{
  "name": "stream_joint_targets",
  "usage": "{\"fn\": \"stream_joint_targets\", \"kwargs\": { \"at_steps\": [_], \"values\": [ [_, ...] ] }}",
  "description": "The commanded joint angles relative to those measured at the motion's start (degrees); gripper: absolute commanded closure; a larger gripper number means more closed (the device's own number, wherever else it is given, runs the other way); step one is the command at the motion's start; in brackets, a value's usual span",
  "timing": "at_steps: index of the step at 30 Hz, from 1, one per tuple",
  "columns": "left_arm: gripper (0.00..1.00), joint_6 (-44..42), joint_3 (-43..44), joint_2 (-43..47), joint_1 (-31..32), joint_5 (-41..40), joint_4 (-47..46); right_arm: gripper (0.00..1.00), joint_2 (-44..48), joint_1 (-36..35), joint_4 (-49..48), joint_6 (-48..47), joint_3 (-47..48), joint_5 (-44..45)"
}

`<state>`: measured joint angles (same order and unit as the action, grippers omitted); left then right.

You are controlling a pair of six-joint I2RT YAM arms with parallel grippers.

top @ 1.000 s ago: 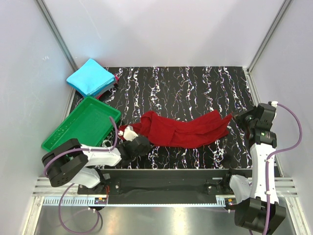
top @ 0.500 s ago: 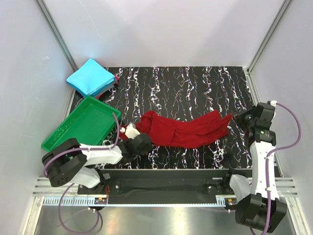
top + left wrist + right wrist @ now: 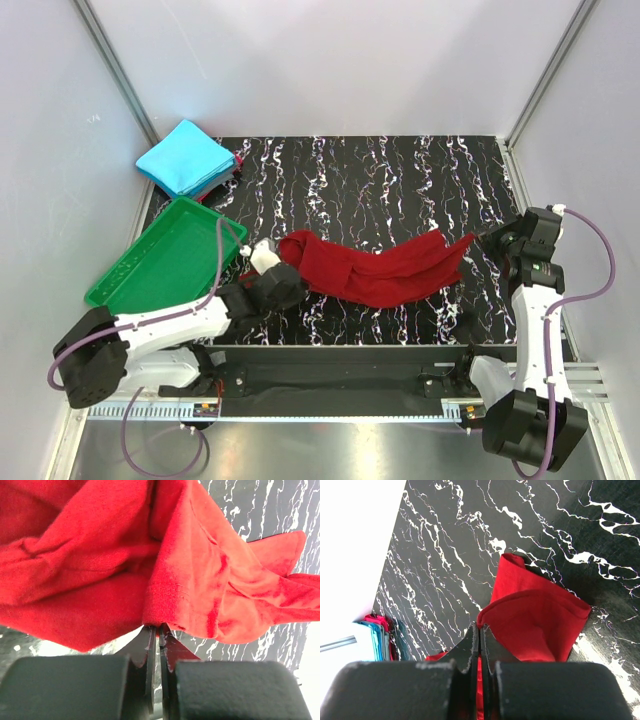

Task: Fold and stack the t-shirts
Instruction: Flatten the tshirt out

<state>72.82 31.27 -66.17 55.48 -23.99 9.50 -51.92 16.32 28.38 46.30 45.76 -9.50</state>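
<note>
Your left gripper (image 3: 159,628), just shut, clamps the red shirt (image 3: 370,270); the right gripper (image 3: 479,628) pinches its far end. With 2 ends held, stretch it flat.

Stretched t-shirt (image 3: 370,268): dark red, plain.
Folded t-shirt (image 3: 185,157): bright cyan-blue, plain.
Tray (image 3: 170,255): green.
Tabletop (image 3: 400,180): black with white marble veins.
Walls (image 3: 350,60): pale grey.

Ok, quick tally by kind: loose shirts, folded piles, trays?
Loose shirts: 1, the dark red t-shirt, unfolded.
Folded piles: 1, with the cyan-blue t-shirt on top; the layers beneath can't be counted.
Trays: 1, the green tray.
Total: 3.
</note>
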Motion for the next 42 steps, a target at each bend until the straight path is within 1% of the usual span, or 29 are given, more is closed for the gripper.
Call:
{"fn": "stream_joint_targets", "kwargs": {
  "at_steps": [1,2,5,8,11,12,13,21,25,38,42],
  "values": [
    [0.99,-3.03,1.61,2.18,-0.20,-1.59,4.83,1.00,0.24,0.30,-1.66,-0.16,2.50,1.23],
    [1.00,-2.68,1.00,2.36,-0.20,-1.50,4.83,1.00,0.59,0.30,-1.75,-0.07,2.32,1.15],
    [1.00,-0.93,-1.90,3.15,-0.20,-1.06,3.17,1.00,1.47,0.30,-1.66,0.37,1.44,0.71],
    [0.99,-0.92,-3.14,3.42,-0.20,-0.10,0.62,1.00,2.35,0.30,-1.75,0.54,0.74,0.36],
    [0.86,-1.97,-1.74,1.84,-0.20,0.34,0.35,1.00,2.53,0.30,-1.66,0.54,0.39,0.18],
    [0.82,-3.63,-1.47,0.88,-0.20,1.22,-1.31,1.00,2.53,0.30,-1.66,0.54,0.12,0.18],
    [0.81,-4.08,-1.21,0.26,-0.20,1.75,-2.11,1.00,2.44,0.30,-1.66,0.63,0.12,0.09],
    [0.80,-4.61,0.11,-3.70,-0.11,4.12,-4.75,1.00,3.14,0.30,-1.58,0.89,0.03,-0.52],
    [0.77,-4.88,0.72,-4.05,-0.20,4.21,-4.84,1.00,3.05,0.30,-1.58,0.81,-0.05,-0.52],
    [0.78,-3.47,2.04,-4.23,-0.02,2.81,-2.74,1.00,3.14,0.30,-1.66,0.63,-0.23,0.00],
    [0.68,-2.51,2.75,-4.05,0.59,2.11,-1.06,1.00,3.05,0.30,-1.58,0.54,-0.23,0.00]
  ]
}}
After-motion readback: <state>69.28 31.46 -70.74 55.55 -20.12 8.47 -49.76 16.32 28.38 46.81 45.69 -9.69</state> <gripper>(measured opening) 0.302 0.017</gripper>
